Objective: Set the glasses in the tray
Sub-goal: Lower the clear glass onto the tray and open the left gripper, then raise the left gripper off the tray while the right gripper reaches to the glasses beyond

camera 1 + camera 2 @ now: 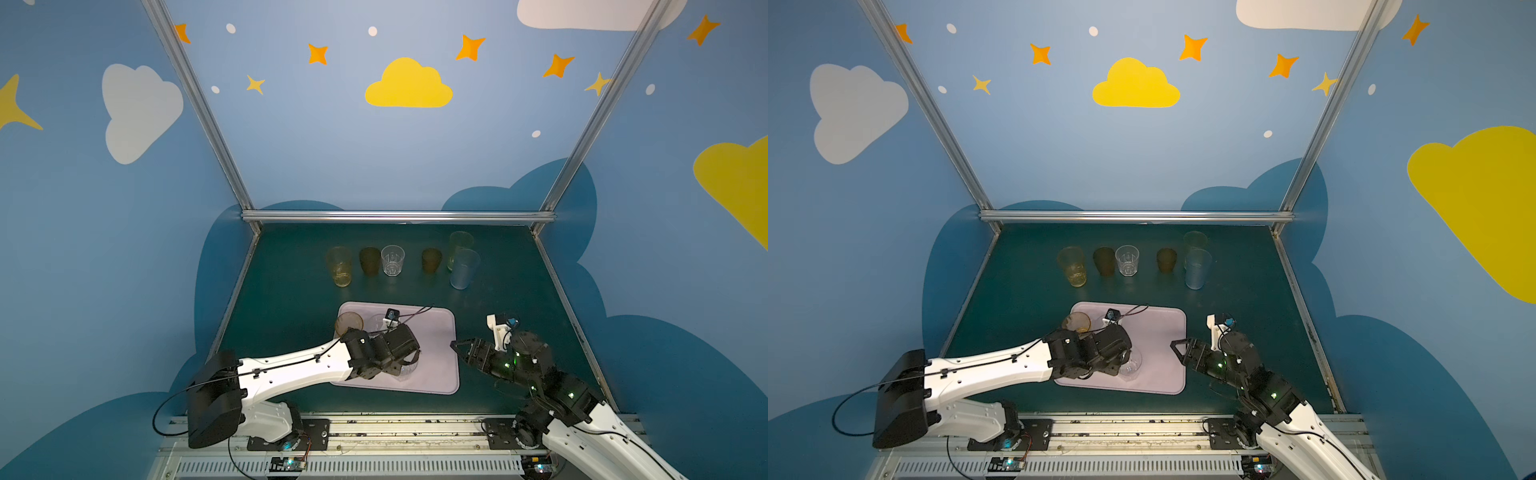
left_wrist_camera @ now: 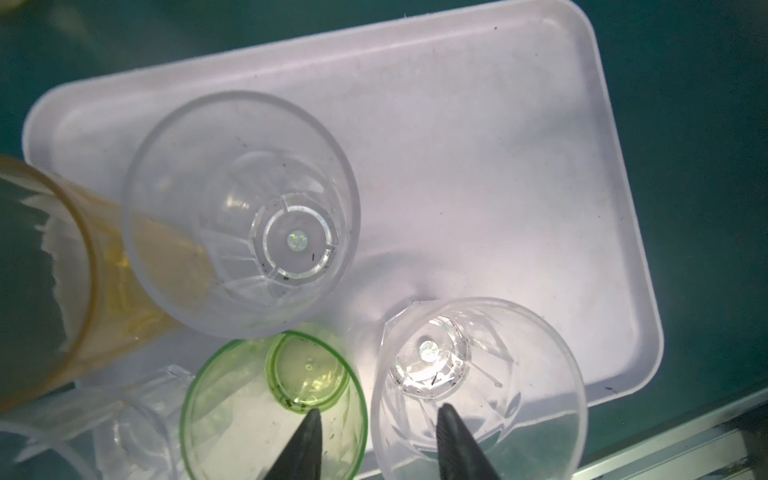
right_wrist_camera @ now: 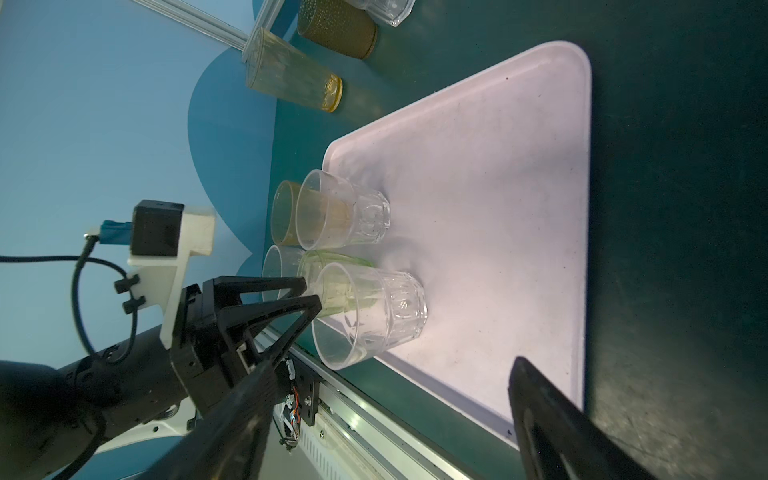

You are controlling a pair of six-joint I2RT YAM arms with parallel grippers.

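- Five of the eleven glasses stand upright in the flat pale lilac-pink plastic tray [image 1: 434, 332], bunched on its 9 o'clock half.
- They are a short translucent orange tumbler [image 1: 349, 323] at 10 o'clock, a short green tumbler [image 2: 241, 407] and three short clear faceted tumblers. The nearest clear tumbler [image 3: 374, 311] sits at 6 o'clock.
- The left gripper [image 2: 380, 409] hangs over that nearest clear tumbler with its fingers parted. The rim lies between them unpinched, and the glass stands on its own.
- Six glasses remain on the dark green tabletop, in a row at the tray's 12 o'clock: a tall yellow tumbler [image 1: 340, 266], a short brown tumbler [image 1: 369, 260], a clear faceted tumbler [image 1: 392, 260], a second brown tumbler [image 1: 431, 260], a tall green tumbler [image 1: 459, 245] and a tall blue tumbler [image 1: 464, 269].
- The right gripper [image 1: 457, 348] waits at the tray's 3 o'clock edge, spread wide and empty.
- The task looks nearly half done, and the tray's bare 3 o'clock half seems roomy enough for the rest.
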